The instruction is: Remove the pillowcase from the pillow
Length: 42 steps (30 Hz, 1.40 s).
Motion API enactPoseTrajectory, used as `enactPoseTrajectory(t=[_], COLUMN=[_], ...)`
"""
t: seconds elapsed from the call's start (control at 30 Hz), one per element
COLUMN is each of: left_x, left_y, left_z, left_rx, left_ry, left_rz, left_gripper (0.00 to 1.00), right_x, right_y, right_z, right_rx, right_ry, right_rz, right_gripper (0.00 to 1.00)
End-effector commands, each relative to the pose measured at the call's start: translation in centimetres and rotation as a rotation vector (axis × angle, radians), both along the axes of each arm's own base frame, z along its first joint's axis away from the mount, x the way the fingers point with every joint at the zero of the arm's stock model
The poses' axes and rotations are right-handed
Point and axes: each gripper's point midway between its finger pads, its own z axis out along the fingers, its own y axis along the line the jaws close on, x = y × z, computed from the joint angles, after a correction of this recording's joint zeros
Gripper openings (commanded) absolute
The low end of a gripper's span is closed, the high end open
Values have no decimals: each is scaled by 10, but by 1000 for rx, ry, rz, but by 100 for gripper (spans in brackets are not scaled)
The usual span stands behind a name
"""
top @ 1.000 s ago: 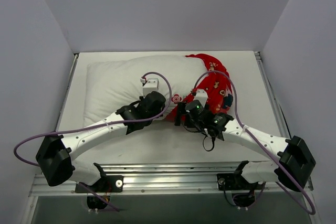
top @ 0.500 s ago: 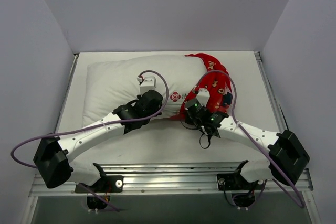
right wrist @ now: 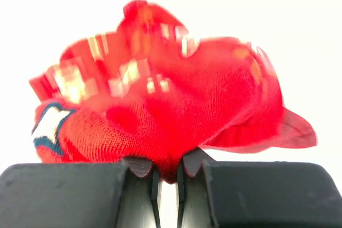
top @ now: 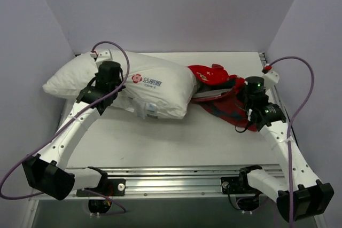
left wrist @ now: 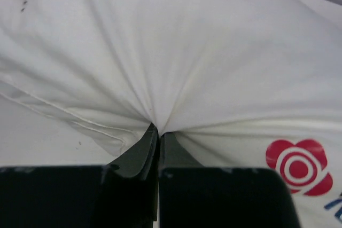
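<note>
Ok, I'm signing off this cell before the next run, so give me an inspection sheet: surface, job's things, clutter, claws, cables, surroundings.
Surface: white table, with a metal rail along its near edge.
Job's things: white pillow lying across the left and middle; red pillowcase bunched against its right end.
Clutter: nothing seen.
Claws: left claw shut on a pinch of pillow fabric; right claw shut on the pillowcase.
Cables: purple left cable and right cable each loop off their arm.
Surroundings: plain pale walls on three sides.
</note>
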Motion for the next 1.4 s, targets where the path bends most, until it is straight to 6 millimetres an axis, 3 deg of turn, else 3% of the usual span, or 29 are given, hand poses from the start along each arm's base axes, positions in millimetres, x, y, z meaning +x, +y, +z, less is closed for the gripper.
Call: enactPoseTrajectory(t=[0.0,0.03,0.07,0.13,0.17,0.23,0.27,0.3,0.37,0.4,0.47,0.5,0.57,0.6,0.67,0.73,0.8,0.83,1.03,1.1,1.17,1.2,1.23,1.27,1.37], left_x=[25,29,39,46,52,56,56,57,58,58,59,58,58,58,58,55,54,54,45,34,21,14,3,-4,-28], left_y=[47,50,49,49,46,40,40,40,44,46,49,49,46,45,44,44,45,44,45,49,52,53,57,59,68], left_z=[76,83,95,103,106,104,101,97,88,79,67,62,56,51,51,51,53,60,39,28,36,31,45,49,68], left_rx=[71,78,73,87,89,88,90,94,103,110,116,117,109,107,102,99,97,88,96,88,66,60,45,41,30], left_ry=[-158,-163,-179,-188,-193,-185,-177,-167,-149,-128,-98,-85,-75,-66,-71,-72,-86,-119,-57,-23,-53,-49,-90,-107,-157], left_rz=[115,113,106,100,91,63,60,60,70,72,73,73,61,54,48,47,46,45,35,56,60,62,68,69,75], left_gripper=[2,2,2,2,2,2,2,2,2,2,2,2,2,2,2,2,2,2,4,19,35,45,56,75,93], right_x=[5,10,14,28,31,48,46,60,64,69,71,72,71,65,46,36,13,6,-25,-30,-37,-33,-32,-28,-6], right_y=[-48,-51,-58,-52,-48,-37,-35,-33,-28,-25,-14,-8,4,23,35,50,53,53,40,32,24,20,14,-1,-37], right_z=[82,96,134,160,198,219,257,262,287,317,337,359,375,384,407,410,425,432,441,442,445,442,441,437,398], right_rx=[-57,-50,-38,-37,-30,-47,-50,-59,-94,-100,-116,-120,-126,-114,-105,-92,-85,-89,-68,-64,-63,-64,-66,-85,-117], right_ry=[-160,-188,-262,-299,-378,-391,-456,-451,-477,-533,-554,-604,-651,-688,-780,-811,-877,-911,-1003,-1020,-1050,-1055,-1052,-1035,-894], right_rz=[-151,-149,-164,-122,-96,-24,-10,5,53,68,143,177,249,359,431,521,542,539,464,417,371,342,307,221,15], right_gripper=[0,0,0,0,0,0,0,0,0,0,0,0,0,0,0,0,0,0,0,0,0,0,0,0,0])
